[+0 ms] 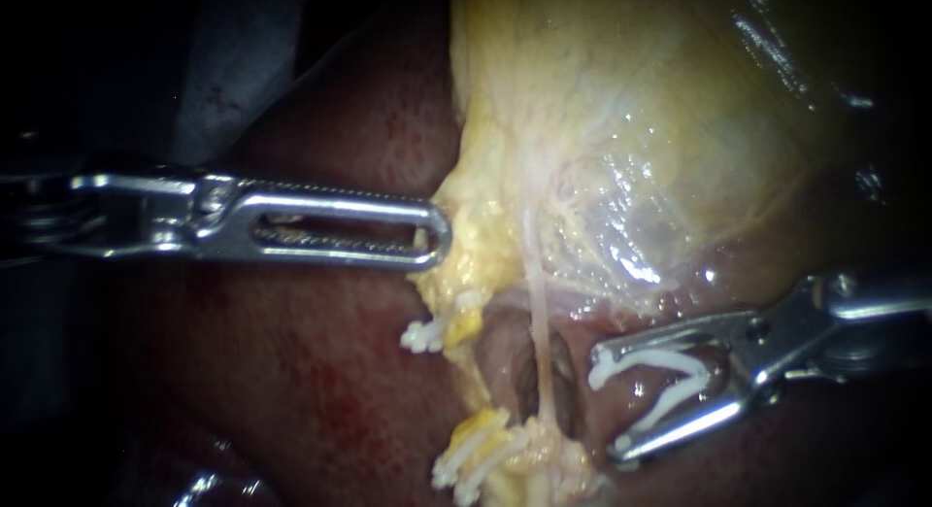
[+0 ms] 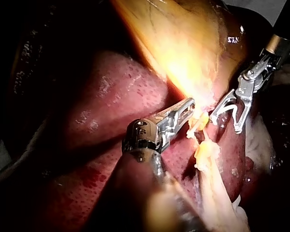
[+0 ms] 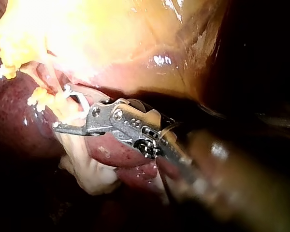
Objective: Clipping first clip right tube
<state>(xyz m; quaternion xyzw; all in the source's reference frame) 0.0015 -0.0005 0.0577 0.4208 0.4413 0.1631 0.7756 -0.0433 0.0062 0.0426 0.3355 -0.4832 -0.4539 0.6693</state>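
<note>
My right instrument comes in from the right. Its jaws stand wide apart with an open white clip seated between them, touching both. The clip's mouth faces a thin pale tube that runs down from the gallbladder; the clip's tips are just right of the tube and apart from it. My left instrument has its slotted jaws shut on yellow fatty tissue at the gallbladder's edge. In the right wrist view the clip sits beside pale strands, ahead of the right instrument.
Three white clips sit on the yellow strand left of the thin tube. Dark red liver lies under and left of everything. In the left wrist view the left instrument and the right instrument are close together.
</note>
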